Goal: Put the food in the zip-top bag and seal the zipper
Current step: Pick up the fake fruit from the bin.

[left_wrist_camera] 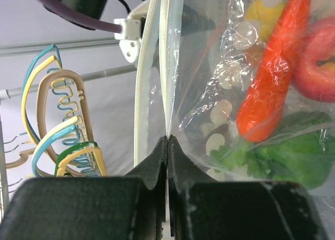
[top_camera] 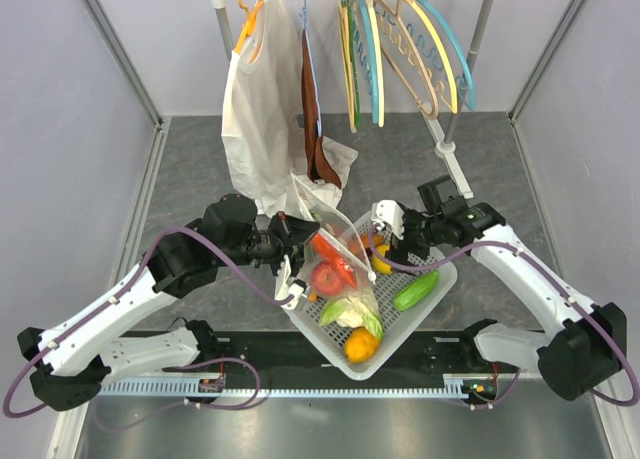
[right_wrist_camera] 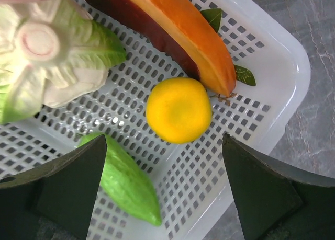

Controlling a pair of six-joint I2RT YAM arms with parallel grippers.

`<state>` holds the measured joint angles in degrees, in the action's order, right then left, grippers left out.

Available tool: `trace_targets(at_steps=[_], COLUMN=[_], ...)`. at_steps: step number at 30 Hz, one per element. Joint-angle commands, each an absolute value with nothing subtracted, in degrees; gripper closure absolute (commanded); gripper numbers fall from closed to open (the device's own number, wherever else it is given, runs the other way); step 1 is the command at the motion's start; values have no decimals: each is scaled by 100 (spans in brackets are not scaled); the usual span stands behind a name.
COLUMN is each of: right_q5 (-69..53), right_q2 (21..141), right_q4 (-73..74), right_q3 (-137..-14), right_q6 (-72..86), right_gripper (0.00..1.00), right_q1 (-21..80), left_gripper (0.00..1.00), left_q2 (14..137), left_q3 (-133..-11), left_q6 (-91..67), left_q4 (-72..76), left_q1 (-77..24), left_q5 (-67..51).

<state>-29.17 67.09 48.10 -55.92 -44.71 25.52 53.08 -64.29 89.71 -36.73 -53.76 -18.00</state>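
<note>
at the middle of the table (top_camera: pixel 200 159), near edge, a white lattice basket (top_camera: pixel 415 324) sits between the two arms. left gripper (left_wrist_camera: pixel 167 140): clenched on one edge of the dotted clear bag (top_camera: pixel 335 229), which hangs tilted over the basket's left half; a pale closure strip (left_wrist_camera: pixel 166 67) runs upward from the closed jaws. seen through the plastic: red apple (left_wrist_camera: pixel 319 62), red-orange chili (left_wrist_camera: pixel 272 67), green leaves (left_wrist_camera: pixel 282 156). right gripper (right_wrist_camera: pixel 165 146): released, jaws spread wide, hovering above the basket's far right part and touching nothing. on the basket floor beneath it: yellow fruit (right_wrist_camera: pixel 178 110), long orange piece (right_wrist_camera: pixel 183 31), green piece (right_wrist_camera: pixel 128 182), cauliflower (right_wrist_camera: pixel 47 57); whether the cauliflower lies inside the plastic cannot be told. orange pepper (top_camera: pixel 361 344): at the basket's near corner. far side: white garment (top_camera: pixel 260 109) and coloured hangers (top_camera: pixel 400 49) on a rail.
</note>
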Motion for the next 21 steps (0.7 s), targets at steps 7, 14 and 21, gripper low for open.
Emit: trace_targets(at_steps=[7,14,21], right_q5=[-2830,-2672,-2751], right_q2=[7628,7989,8103], right_q4=[3990,3894,3621], right_q3=[-5327,-5150,-5036], right_q6=[-5563,-5853,-5687], right_gripper=[2,2,2], right_q1=[2531,2549,2619], left_gripper=[98,98,98], left_q2=[5291,5300,5352], left_q3=[-6442,-6363,-6372], left_q6=[8789,8815,8833], left_q4=[-3568,-3559,-3551], left_q1=[-5379,-5370,-5379], left_q5=[-1828,-1828,-1811])
